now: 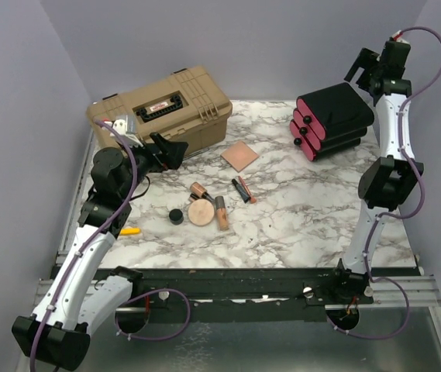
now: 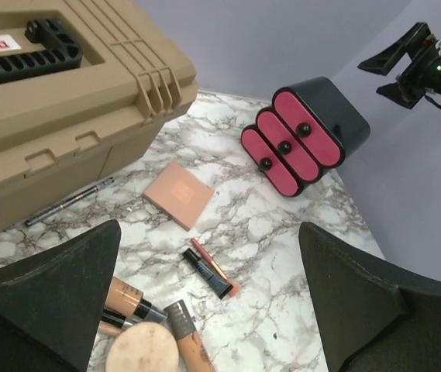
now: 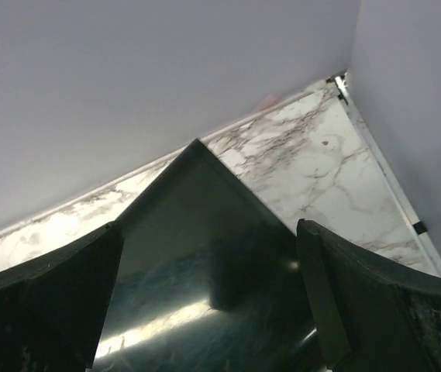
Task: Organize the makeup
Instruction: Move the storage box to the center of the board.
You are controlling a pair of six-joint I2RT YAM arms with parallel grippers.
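From above, the makeup lies scattered in the middle of the marble table (image 1: 305, 225). A square copper-pink compact (image 1: 239, 155) sits farthest back and a slim black tube (image 1: 242, 188) and a reddish brush lie nearer. To the left is a cluster: a round peach compact (image 1: 201, 212) with copper tubes (image 1: 221, 212) touching it, and a tiny black jar (image 1: 176, 216) just beside it. A yellow pen (image 1: 130, 230) lies apart near the left edge. A tan case (image 1: 166, 108) stands at the back left and a black box with pink drawers (image 1: 332, 120) at the back right. The left gripper (image 1: 178, 152) hangs in front of the case, jaws apart and holding nothing. The right gripper (image 1: 363, 68) hangs high above the drawer box, also spread. The left wrist view looks between wide, empty jaws at the square compact, the tube and the peach compact's edge, with a thin dark pencil (image 2: 69, 201) lying along the case. The right wrist view shows jaws wide above the box's glossy black top, the table corner beyond it.
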